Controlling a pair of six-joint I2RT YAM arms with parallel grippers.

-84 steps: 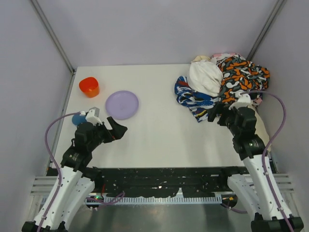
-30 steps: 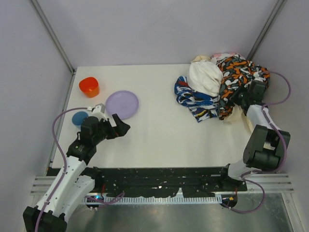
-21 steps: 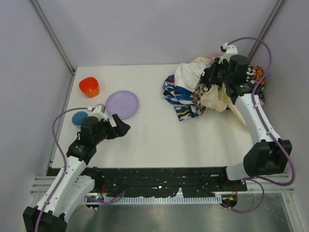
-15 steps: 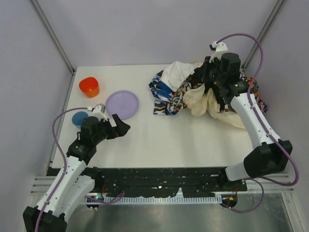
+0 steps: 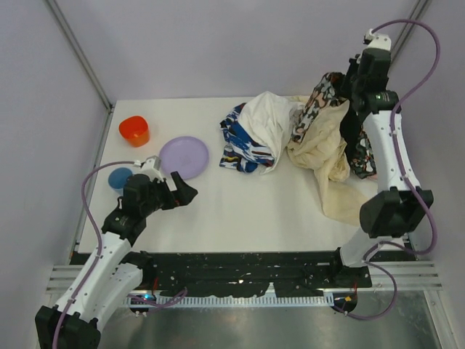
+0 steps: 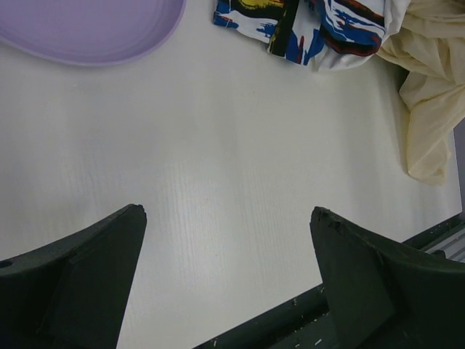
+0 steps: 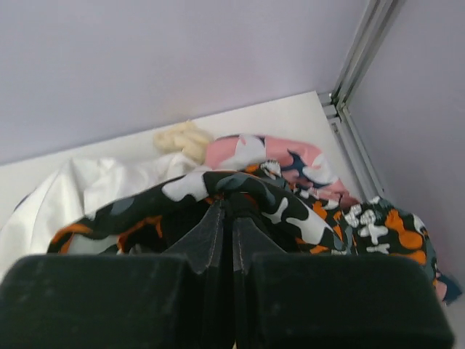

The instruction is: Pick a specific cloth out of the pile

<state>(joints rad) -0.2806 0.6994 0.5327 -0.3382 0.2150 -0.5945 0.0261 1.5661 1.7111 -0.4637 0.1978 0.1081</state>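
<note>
My right gripper [image 5: 351, 86] is raised high at the back right corner, shut on dark fabric. A black strip, the cloth [image 5: 350, 131], hangs straight down from it. In the right wrist view the fingers [image 7: 211, 233] stand pressed together on black fabric [image 7: 237, 203]. The orange-black-white patterned cloth [image 7: 298, 214] is draped over their tips. The pile [image 5: 265, 123] is spread across the back of the table, with its cream piece [image 5: 327, 156] trailing down toward the front. My left gripper [image 5: 182, 193] hovers open and holds nothing, low over the bare table [image 6: 229, 211].
A purple plate [image 5: 183, 157] lies just beyond the left gripper, with an orange cup [image 5: 134, 130] and a blue disc [image 5: 116, 177] further left. A blue-white patterned piece [image 5: 236, 142] marks the pile's left edge. The enclosure's corner post [image 7: 360, 54] stands close to the right gripper.
The right arm went into the pile, then swung up and back to the right corner, dragging the patterned and cream pieces up and spreading the pile leftward. The left arm barely moved.
</note>
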